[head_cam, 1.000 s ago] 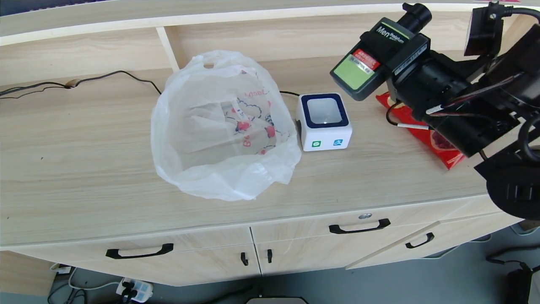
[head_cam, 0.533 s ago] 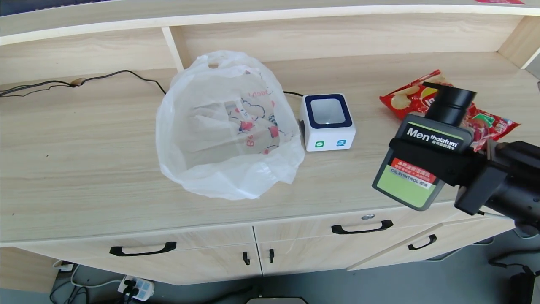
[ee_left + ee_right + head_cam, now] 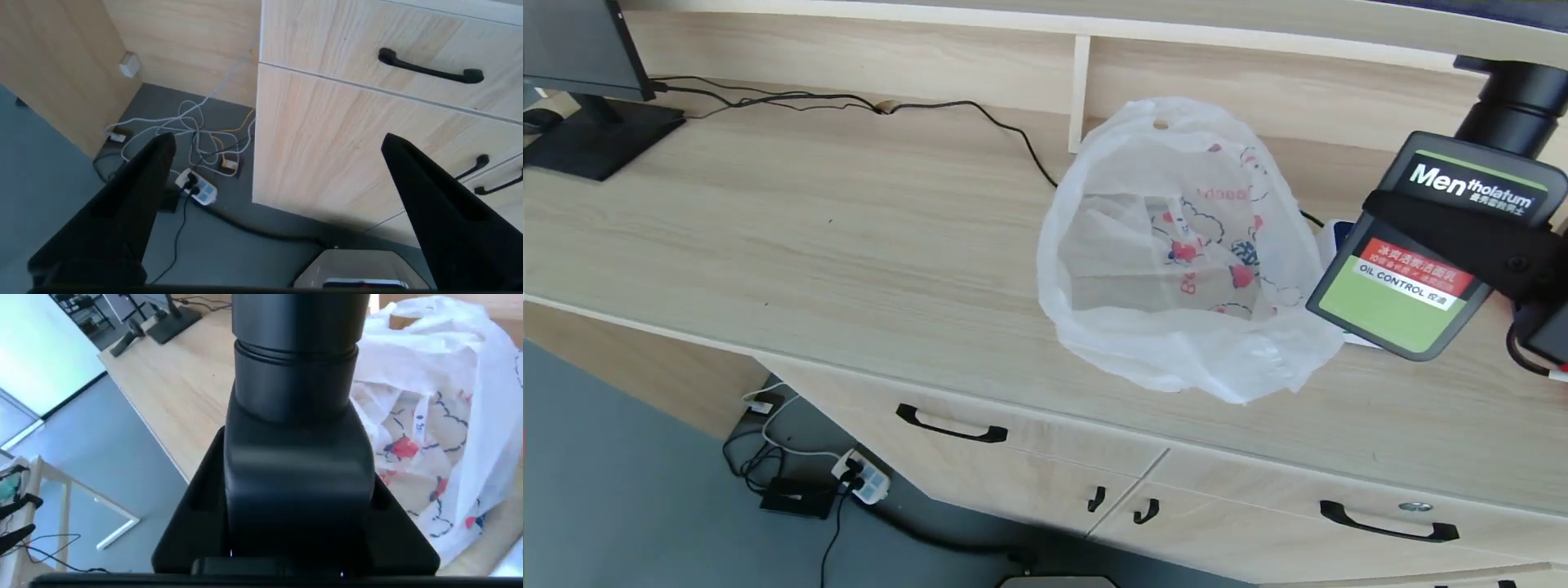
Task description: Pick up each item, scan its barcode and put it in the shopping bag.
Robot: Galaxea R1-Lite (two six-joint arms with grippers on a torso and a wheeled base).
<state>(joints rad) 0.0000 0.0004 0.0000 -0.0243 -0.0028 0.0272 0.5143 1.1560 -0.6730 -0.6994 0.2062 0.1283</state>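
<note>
Label print on black bottle (image 3: 1401, 304), shopping bag (image 3: 1176, 245)

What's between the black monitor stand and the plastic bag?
Only bare wood counter, with a black cable trailing along its back, in the head view.

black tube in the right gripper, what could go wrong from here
1. The black tube, clamped in the right gripper, covers most of the scanner in the head view, printed front facing up. If the barcode is not on the underside, the scan may fail.
2. The shopping bag is limp thin plastic with a sagging rim. A drop near its edge could fold it shut or land on the counter.
</note>
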